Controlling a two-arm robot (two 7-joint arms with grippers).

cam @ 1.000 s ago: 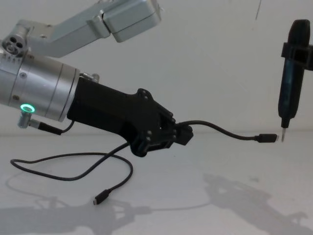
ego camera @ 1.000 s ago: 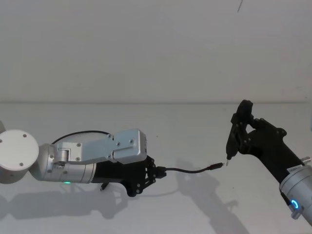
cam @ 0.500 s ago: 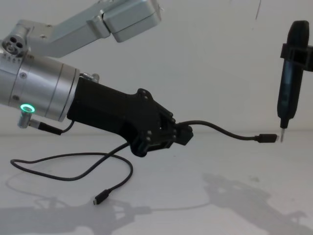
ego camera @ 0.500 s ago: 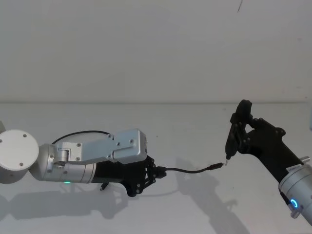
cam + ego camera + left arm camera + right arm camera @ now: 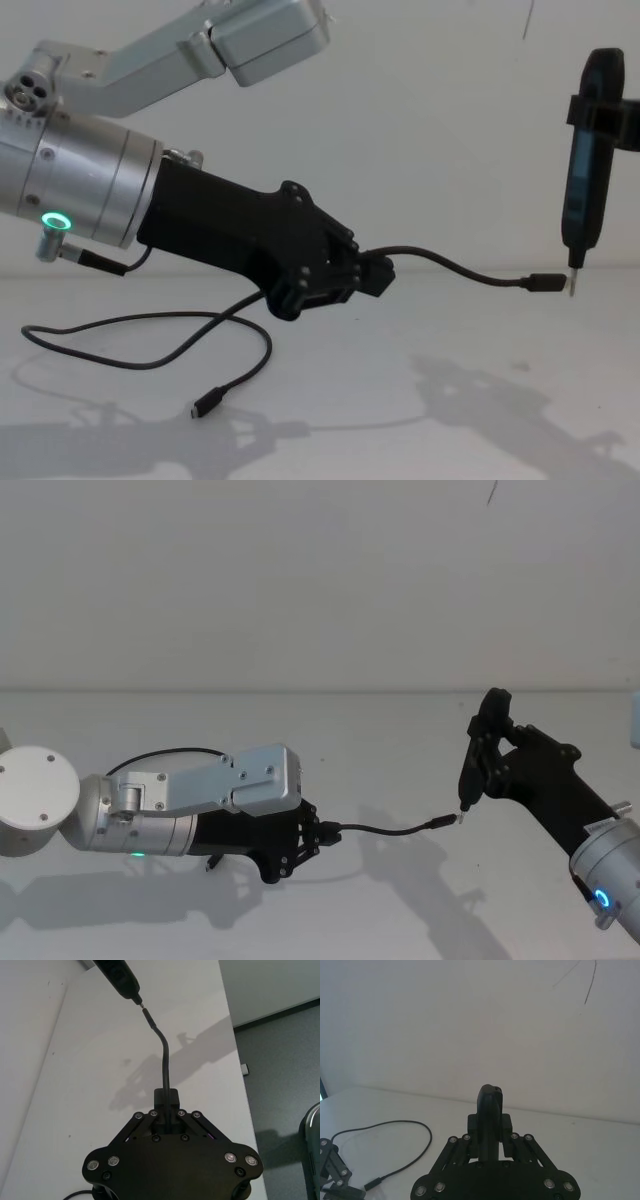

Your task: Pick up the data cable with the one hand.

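At nine o'clock in the chest view sits the silver cylinder [image 5: 75, 180] of the left arm, its green ring [image 5: 55, 221] lit. From it the left gripper [image 5: 372, 276] reaches toward the centre, its short fingers closed narrow on the data cable [image 5: 455, 268] — held above the white table [image 5: 420, 330]. In the left wrist view the cord leaves between the fingers and bends once before ending at its plug.

Behind the gripper, the rest of the cable drops to the table, loops out toward eight o'clock and curls back, with its other plug [image 5: 207, 405] lying flat at about seven o'clock of the view's centre.

From the gripper toward three o'clock the free length sags a little and runs to the near plug [image 5: 546, 282], which hangs in the air.

At three o'clock the right gripper [image 5: 491, 1132] is clamped on a slim black tool [image 5: 587, 165] held upright. The tool's pointed tip [image 5: 573, 283] sits just beside the plug's end — whether they touch cannot be told.
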